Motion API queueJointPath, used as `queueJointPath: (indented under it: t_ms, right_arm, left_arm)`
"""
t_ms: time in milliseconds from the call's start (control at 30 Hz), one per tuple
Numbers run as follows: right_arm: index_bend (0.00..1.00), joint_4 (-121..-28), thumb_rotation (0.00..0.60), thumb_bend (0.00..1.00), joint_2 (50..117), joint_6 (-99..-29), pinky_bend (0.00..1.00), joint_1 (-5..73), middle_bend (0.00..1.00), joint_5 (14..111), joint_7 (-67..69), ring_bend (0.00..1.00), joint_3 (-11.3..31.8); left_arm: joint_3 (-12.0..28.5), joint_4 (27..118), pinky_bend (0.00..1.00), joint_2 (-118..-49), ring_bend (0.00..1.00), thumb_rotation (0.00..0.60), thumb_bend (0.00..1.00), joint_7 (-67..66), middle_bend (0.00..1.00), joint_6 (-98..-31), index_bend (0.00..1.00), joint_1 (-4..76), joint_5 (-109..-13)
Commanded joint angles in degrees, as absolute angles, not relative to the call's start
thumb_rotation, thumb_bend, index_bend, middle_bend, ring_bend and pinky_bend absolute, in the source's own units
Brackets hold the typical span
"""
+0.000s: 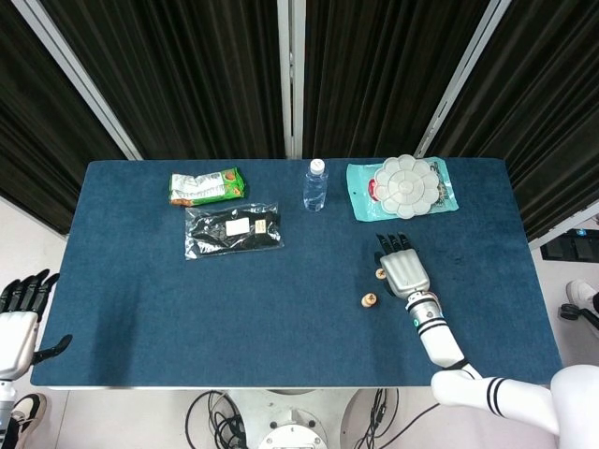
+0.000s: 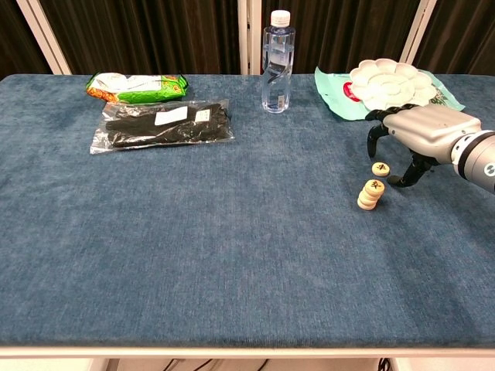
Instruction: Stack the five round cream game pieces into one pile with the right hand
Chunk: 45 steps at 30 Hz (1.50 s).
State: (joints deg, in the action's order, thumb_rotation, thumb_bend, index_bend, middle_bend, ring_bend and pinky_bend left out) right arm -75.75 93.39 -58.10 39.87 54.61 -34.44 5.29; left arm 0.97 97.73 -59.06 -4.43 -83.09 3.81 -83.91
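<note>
A pile of several round cream game pieces point(image 2: 370, 194) stands on the blue table, seen from above as one disc point(image 1: 369, 300). A single cream piece point(image 2: 380, 168) lies just behind it, also visible in the head view point(image 1: 381, 274). My right hand point(image 2: 415, 133) point(image 1: 402, 265) hovers over the single piece, palm down, fingers apart and curved downward around it, holding nothing. My left hand point(image 1: 19, 313) hangs off the table's left edge, fingers apart and empty.
A water bottle point(image 2: 278, 62) stands at the back centre. A white flower-shaped palette point(image 2: 390, 83) lies on a green packet at the back right. A green snack bag point(image 2: 136, 86) and a black item in clear plastic point(image 2: 164, 124) lie at the back left.
</note>
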Motion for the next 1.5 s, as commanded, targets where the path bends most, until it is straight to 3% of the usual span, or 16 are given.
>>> queueJointPath:
  t_ms: [33,1067,1300,1500]
  right_arm:
    - [0.40,-75.6,0.600,0.24,93.5,-58.0,0.00,39.8,0.05,54.6,-34.6,0.00,5.5]
    - [0.51,-75.4,0.600,0.26,93.6,-56.8,0.00,39.5,0.07,55.0,-34.3,0.00,7.0]
    - [0.52,-82.4,0.600,0.26,88.8,-59.1,0.00,38.9,0.08,57.8,-33.4,0.00,7.8]
    - [0.52,-91.1,0.600,0.26,83.1,-60.0,0.00,38.1,0.08,61.3,-34.4,0.00,6.0]
  left_arm:
    - [1.0,97.7,0.00,-59.1,0.00,0.600,0.19,-4.4,0.00,-83.2,0.04,3.8,-84.0]
    - [0.8,97.6,0.00,-58.9,0.00,0.600,0.19,-3.6,0.00,-83.1,0.04,3.8,-84.4]
    - [0.8,97.7,0.00,-58.9,0.00,0.600,0.19,-3.7,0.00,-83.3,0.04,3.8,-84.6]
    - [0.7,98.0,0.00,-58.9,0.00,0.600,0.19,-4.0,0.00,-83.6,0.04,3.7,-84.9]
